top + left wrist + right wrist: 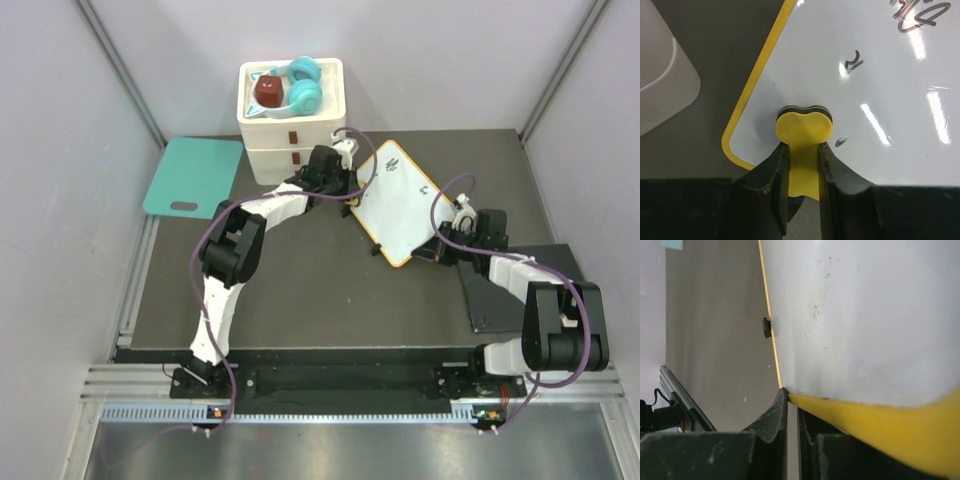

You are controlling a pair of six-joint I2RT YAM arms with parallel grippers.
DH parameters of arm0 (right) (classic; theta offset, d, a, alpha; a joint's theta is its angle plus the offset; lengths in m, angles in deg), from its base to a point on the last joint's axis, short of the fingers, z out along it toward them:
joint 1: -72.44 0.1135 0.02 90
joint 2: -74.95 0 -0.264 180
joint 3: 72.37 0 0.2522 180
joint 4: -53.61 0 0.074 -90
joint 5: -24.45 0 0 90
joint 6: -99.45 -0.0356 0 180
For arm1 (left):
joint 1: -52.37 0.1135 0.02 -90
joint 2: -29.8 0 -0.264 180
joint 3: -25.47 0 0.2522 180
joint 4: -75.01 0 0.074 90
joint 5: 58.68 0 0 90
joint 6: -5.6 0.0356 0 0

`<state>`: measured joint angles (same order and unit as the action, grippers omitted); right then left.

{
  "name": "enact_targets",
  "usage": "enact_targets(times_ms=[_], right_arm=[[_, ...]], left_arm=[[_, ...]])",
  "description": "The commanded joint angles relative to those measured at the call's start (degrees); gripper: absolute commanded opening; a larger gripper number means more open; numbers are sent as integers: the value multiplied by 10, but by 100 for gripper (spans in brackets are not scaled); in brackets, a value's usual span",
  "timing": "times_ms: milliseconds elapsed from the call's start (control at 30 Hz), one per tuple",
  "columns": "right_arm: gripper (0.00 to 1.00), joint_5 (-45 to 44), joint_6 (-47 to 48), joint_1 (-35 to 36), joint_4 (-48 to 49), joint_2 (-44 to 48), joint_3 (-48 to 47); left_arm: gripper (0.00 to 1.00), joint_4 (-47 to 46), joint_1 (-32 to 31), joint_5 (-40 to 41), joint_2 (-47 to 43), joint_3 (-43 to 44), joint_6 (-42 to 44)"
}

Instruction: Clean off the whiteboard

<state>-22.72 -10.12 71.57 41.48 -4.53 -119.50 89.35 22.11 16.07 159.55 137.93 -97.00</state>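
The whiteboard (pixel 402 203), white with an orange-yellow rim, lies slanted in the middle of the dark table. Black scribbles (pixel 854 62) remain on it, with more at its far end (pixel 916 14). My left gripper (pixel 350 203) is shut on a yellow eraser (pixel 804 127), which is pressed flat on the board (pixel 875 100) near its rounded corner. My right gripper (pixel 441 247) holds the board's opposite edge. In the right wrist view its jaws (pixel 792 401) stand nearly closed at the yellow rim (pixel 880 426), and the white surface (pixel 865 315) fills the upper right of the frame.
A white drawer box (pixel 291 135) with teal items and a dark red block on top stands at the back. A teal board with a handle slot (pixel 195 177) lies at the left. A dark grey pad (pixel 525 290) lies under the right arm. A small black clip (pixel 767 327) sits on the board's edge.
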Motion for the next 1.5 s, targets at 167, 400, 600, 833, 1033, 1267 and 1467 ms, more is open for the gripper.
enact_targets(times_ms=[167,400,600,833,1033,1267,1467], right_arm=[[0,38,42,30,-66,8,20],[0,36,43,31,-66,11,20],[0,36,44,31,-68,12,21],[0,36,44,32,-67,10,20],[0,36,45,33,-67,8,20],[0,34,45,37,-70,8,18],[0,32,47,39,-72,7,19]], left_arm=[[0,123,-18,15,57,-60,-28],[0,109,-73,-14,83,35,-28],[0,75,-104,-22,82,61,-23],[0,57,-98,1,64,44,-9],[0,13,-65,-7,78,66,-53],[0,-37,-71,-48,81,119,-74],[0,-16,-73,-40,103,209,-74]])
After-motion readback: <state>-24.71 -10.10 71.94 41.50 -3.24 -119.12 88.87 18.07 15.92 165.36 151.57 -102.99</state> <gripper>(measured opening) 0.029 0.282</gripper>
